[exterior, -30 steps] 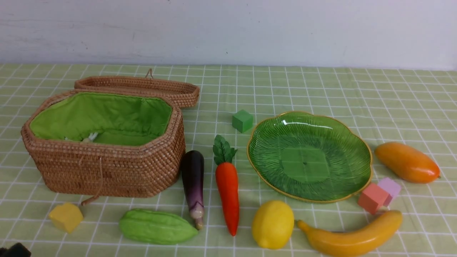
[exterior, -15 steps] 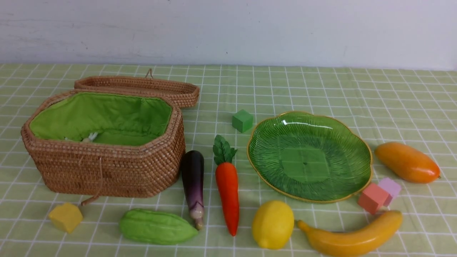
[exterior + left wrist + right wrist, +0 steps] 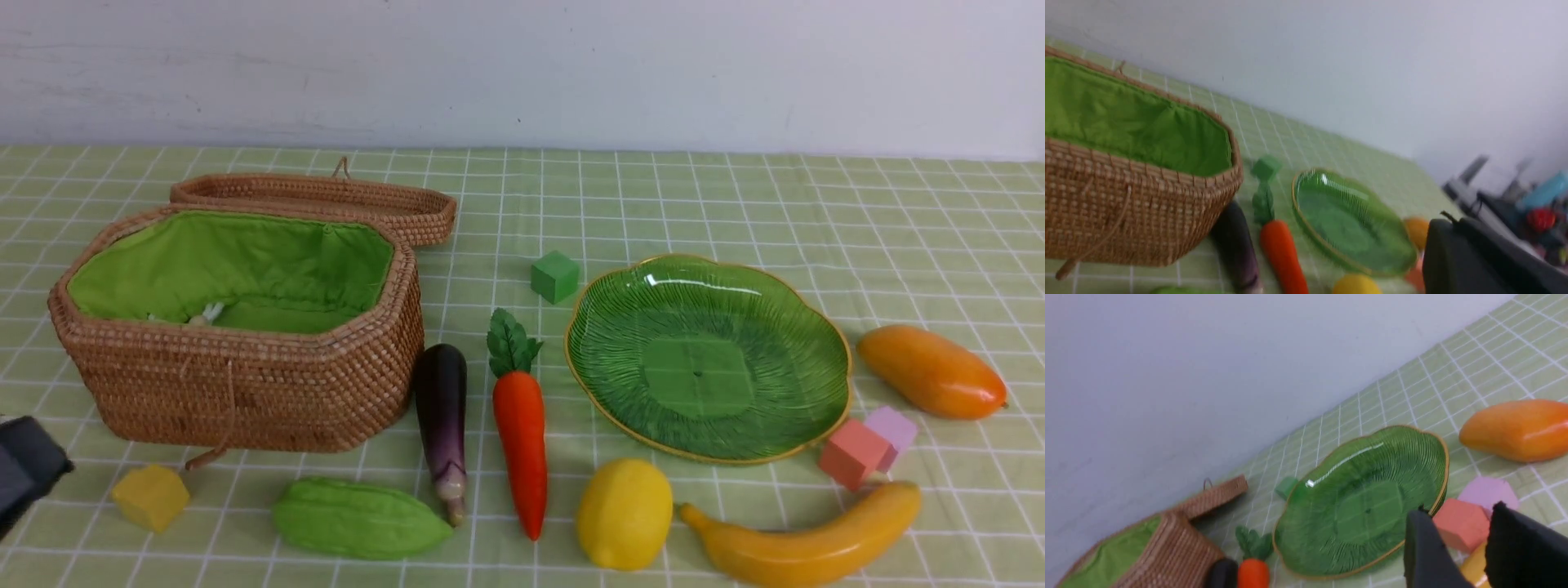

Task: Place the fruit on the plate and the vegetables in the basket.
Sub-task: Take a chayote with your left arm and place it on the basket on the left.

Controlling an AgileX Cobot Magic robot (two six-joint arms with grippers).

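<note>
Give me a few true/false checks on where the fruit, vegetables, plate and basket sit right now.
1. The plate holds nothing. True.
2. The eggplant lies inside the basket. False: it lies on the tablecloth beside the basket.
3. The carrot lies between the eggplant and the plate. True.
4. The mango sits on the plate. False: it lies on the tablecloth, right of the plate.
5. The basket's lid is shut. False: it is folded back, open.

The black, blocky left tool [image 3: 26,467] juts in low at the front view's left edge, jaws closed together. The black right tool [image 3: 1457,516] shows in both wrist views, its two dark fingers [image 3: 1425,551] slightly parted and gripping nothing.
</note>
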